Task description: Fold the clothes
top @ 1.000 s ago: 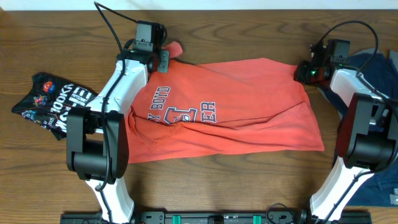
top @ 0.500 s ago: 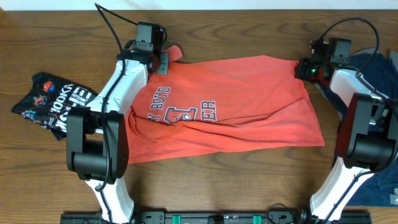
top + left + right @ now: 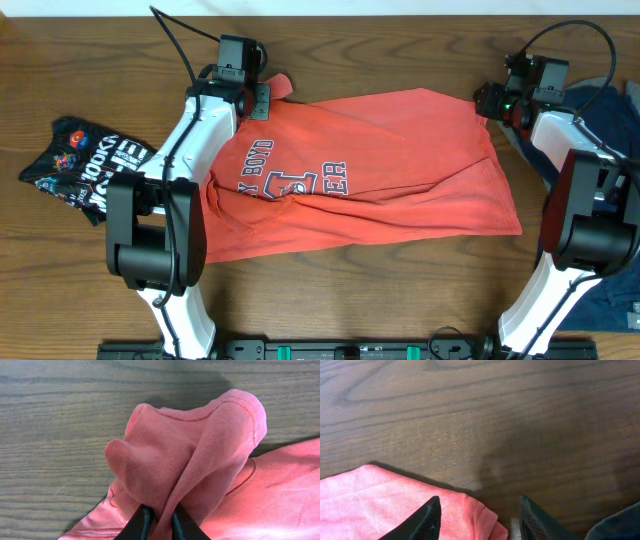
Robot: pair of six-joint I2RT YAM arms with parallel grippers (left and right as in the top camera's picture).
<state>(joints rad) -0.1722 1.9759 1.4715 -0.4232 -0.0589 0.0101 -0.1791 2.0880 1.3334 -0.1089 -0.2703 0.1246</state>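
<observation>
Three garments lie on the wooden table (image 3: 330,310). A black shirt (image 3: 85,165) is crumpled at the left edge, well apart from the others. A navy cloth (image 3: 600,105) sits at the right edge, partly hidden by the right arm. The red shirt (image 3: 370,175) is spread between the two arms, lettering up, creased across its lower half; the left arm crosses over its left side and hides that part from above. The left gripper (image 3: 159,521) is at the shirt's far left corner, its fingers pressed together on a bunched fold of red fabric that stands up in a lump. The right gripper (image 3: 480,515) is at the far right corner, fingers spread and holding nothing. The shirt's corner is rumpled into a small fold between them; I cannot tell whether it touches either one.
</observation>
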